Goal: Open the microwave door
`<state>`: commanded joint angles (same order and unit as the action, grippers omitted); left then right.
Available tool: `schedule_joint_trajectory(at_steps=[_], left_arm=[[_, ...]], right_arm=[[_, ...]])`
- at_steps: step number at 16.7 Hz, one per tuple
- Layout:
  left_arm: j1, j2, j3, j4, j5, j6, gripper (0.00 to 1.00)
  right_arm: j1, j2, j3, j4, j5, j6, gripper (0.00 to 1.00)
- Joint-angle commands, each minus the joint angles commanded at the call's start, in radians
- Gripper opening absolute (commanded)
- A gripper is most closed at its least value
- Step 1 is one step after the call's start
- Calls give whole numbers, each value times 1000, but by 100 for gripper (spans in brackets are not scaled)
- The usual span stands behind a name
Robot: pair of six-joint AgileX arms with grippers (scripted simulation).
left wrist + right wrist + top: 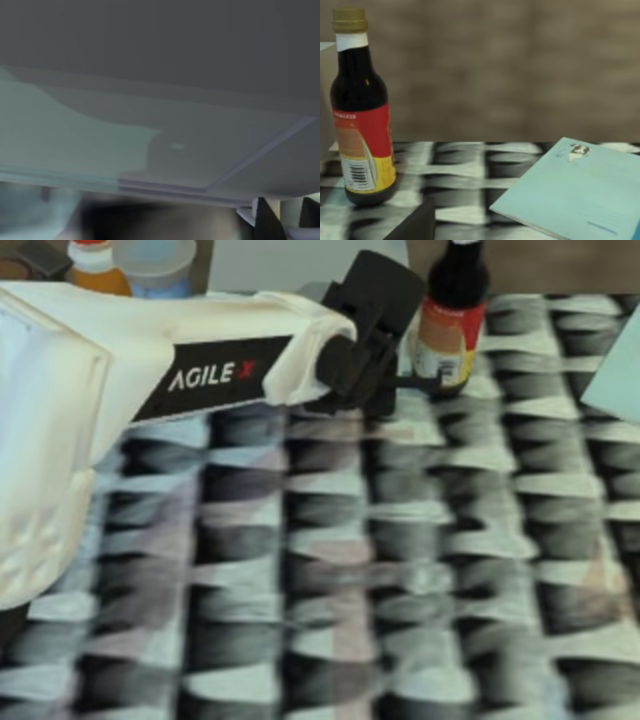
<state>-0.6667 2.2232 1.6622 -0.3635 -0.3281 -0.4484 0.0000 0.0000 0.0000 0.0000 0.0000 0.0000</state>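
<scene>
The microwave (300, 265) is a pale grey box at the table's far edge, mostly hidden by my left arm. My left gripper (385, 360) is black and sits right at the microwave's front, beside a sauce bottle. In the left wrist view the microwave door (175, 130) fills the picture from very close, a grey panel with a thin raised frame line. Below it the gripper's dark fingertips show in the bottom right corner. My right arm is out of the top view. Its wrist view shows one dark finger (415, 225) low over the table.
A dark sauce bottle (455, 320) with a red and yellow label stands just right of the left gripper. A light blue book (615, 380) lies at the right edge. An orange bottle (95, 265) and a pale cup (155, 265) stand at the far left.
</scene>
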Motion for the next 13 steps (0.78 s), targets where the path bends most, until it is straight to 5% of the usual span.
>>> schedule_joint_trajectory(at_steps=[13], left_arm=[[10,-55,-94,59,49,68,0]], right_arm=[[0,0,0,0,0,0,100]])
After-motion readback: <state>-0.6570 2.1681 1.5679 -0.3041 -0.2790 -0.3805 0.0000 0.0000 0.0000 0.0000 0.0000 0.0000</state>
